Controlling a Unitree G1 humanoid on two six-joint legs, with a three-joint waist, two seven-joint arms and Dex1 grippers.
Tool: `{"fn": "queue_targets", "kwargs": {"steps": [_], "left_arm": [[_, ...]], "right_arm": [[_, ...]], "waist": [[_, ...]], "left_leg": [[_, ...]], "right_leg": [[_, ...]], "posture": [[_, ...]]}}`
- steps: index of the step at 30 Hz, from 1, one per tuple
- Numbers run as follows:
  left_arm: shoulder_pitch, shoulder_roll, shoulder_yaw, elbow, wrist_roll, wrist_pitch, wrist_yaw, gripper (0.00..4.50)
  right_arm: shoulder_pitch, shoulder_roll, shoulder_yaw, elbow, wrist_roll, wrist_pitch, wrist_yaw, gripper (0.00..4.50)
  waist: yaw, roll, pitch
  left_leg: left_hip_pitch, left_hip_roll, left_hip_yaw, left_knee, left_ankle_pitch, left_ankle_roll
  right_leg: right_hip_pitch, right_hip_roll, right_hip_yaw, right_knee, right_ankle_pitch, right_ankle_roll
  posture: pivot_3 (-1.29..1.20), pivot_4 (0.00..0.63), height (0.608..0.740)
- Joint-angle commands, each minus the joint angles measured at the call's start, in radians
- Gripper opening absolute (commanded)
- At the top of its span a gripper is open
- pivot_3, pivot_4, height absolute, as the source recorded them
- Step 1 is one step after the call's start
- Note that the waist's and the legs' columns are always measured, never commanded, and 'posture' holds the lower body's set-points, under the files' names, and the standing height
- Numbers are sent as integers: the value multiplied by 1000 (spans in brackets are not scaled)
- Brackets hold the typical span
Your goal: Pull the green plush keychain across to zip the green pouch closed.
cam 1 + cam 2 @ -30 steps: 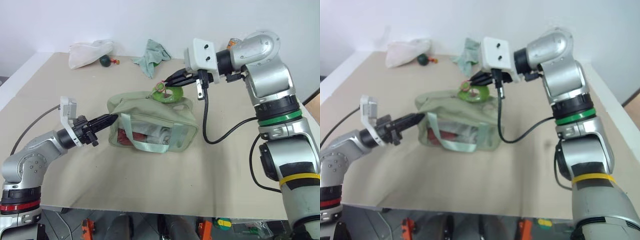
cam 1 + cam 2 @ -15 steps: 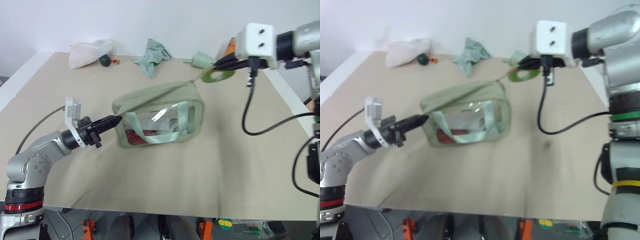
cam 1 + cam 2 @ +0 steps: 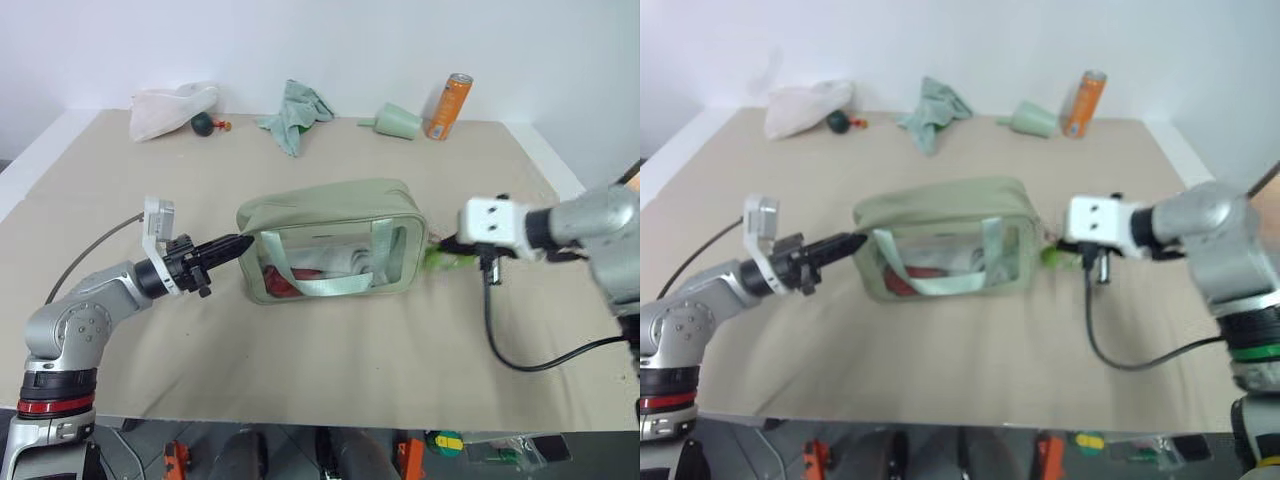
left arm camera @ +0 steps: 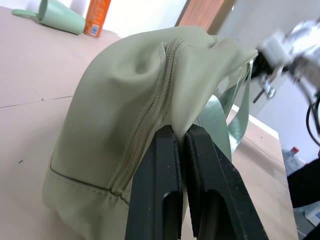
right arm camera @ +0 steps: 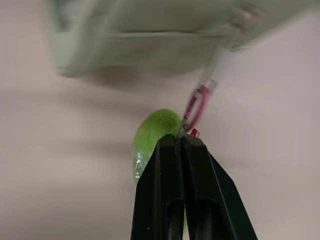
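pouch: green pouch (image 3: 330, 235) upright mid-surface (image 3: 300, 350), zipper shut along the top
left fingers (image 4: 181, 137): clamped on pouch end fabric
right fingers (image 5: 181, 142): pinched on green plush keychain (image 5: 152, 137) by its clip, beside pouch's right end

Along the table's (image 3: 300, 340) far edge lie a white bag (image 3: 165, 106), teal rag (image 3: 296, 112), green cup (image 3: 397, 121) and orange can (image 3: 447, 104).

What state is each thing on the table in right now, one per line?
green pouch: zipped shut, upright.
green plush keychain: hanging at the pouch's end.
left gripper: shut on pouch fabric.
right gripper: shut on the keychain's clip.
orange can: upright.
pale green cup: on its side.
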Motion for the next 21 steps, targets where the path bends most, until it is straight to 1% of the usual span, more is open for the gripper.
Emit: {"fn": "queue_targets", "kwargs": {"steps": [1,8,11,13,14,18,19,20,21], "left_arm": [[-5,30,20,6,4,21,0,0],[-11,36,22,8,1,30,0,0],[-10,32,18,1,0,35,5,0],[-13,32,17,2,-7,47,7,0],[-14,33,17,4,-10,53,7,0],[-13,41,5,-3,2,58,1,0],[-16,41,4,-3,1,61,1,359],[-22,40,5,-2,-3,65,0,719],[-30,37,7,0,-9,71,0,925]], "right_arm": [[15,22,-2,-37,-26,22,-46,46],[62,100,41,-69,-20,33,-52,46],[74,131,2,-78,36,92,-61,46],[72,152,-61,-72,110,155,-69,611],[71,157,-88,-69,137,171,-72,823],[94,125,-153,-64,167,200,-87,2265],[100,118,-172,-66,180,215,-90,2620],[107,110,-197,-68,202,233,-86,2820],[111,104,-219,-69,222,252,-83,3246]], "waist": [[-3,0,0],[-3,0,0],[-4,0,0],[-5,0,0],[-5,0,0],[-2,0,0],[-1,0,0],[-1,0,0],[-1,0,0]], "left_leg": [[0,1,-1,0,1,0],[1,3,-3,0,2,0],[1,3,-3,-1,2,0],[1,4,-4,-1,2,-1],[1,4,-4,-1,2,-1],[1,4,-5,-1,2,-1],[1,4,-5,-1,2,-1],[1,4,-5,-1,2,-1],[1,3,-5,-1,2,-1]], "right_leg": [[0,1,0,0,1,1],[1,6,1,0,1,1],[1,8,2,0,1,1],[1,9,3,0,1,1],[1,9,3,0,1,1],[1,9,2,0,2,0],[2,9,2,0,2,0],[2,9,2,0,2,0],[2,9,2,0,1,0]], "posture": [[0,150,740],[0,150,740],[0,150,740],[0,150,740],[0,150,740],[0,150,740],[0,150,740],[0,150,740],[0,150,740]]}}
